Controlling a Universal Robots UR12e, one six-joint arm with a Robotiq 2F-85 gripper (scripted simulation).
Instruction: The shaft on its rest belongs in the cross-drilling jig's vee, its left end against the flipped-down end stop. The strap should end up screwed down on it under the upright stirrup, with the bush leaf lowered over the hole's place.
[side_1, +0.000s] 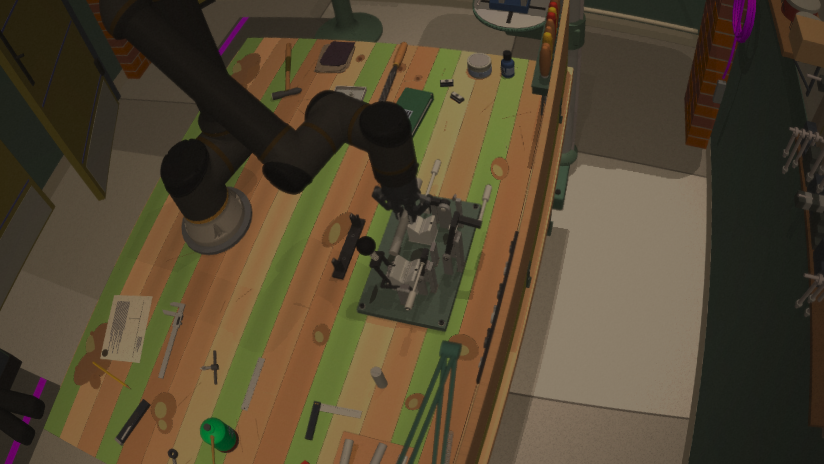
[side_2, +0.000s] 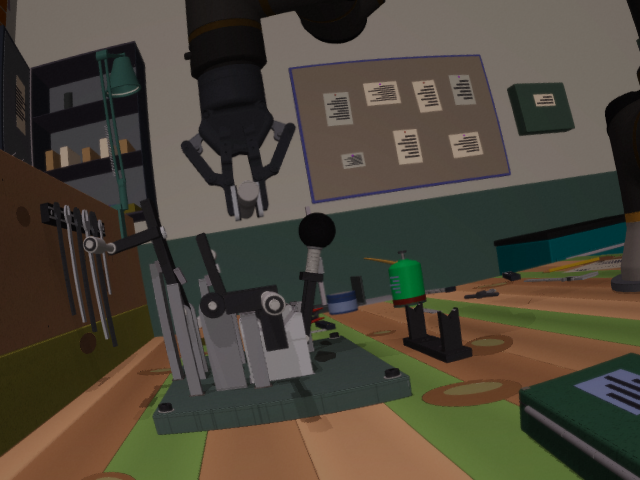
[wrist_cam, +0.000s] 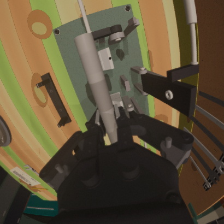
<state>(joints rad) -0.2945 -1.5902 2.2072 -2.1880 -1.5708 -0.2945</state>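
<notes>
I hold the grey shaft (wrist_cam: 94, 79) in my closed gripper (side_2: 247, 202), gripped near one end. It hangs level, high above the cross-drilling jig (side_2: 243, 330) on its green base plate (side_1: 418, 271). The shaft (side_1: 398, 239) runs along the jig's length above the vee blocks (side_1: 421, 227). The black strap (wrist_cam: 170, 91) stands swung up at the jig's far side. The black-knobbed lever (side_2: 316, 232) rises beside the jig. The empty black shaft rest (side_2: 437, 330) sits on the bench beside the jig.
A green can (side_2: 406, 281) stands behind the rest. A green book (side_2: 589, 408) lies at the near right. Wrenches hang on a rack (side_2: 77, 258) on the board left of the jig. The arm's base (side_1: 216, 222) stands on the bench beyond the rest.
</notes>
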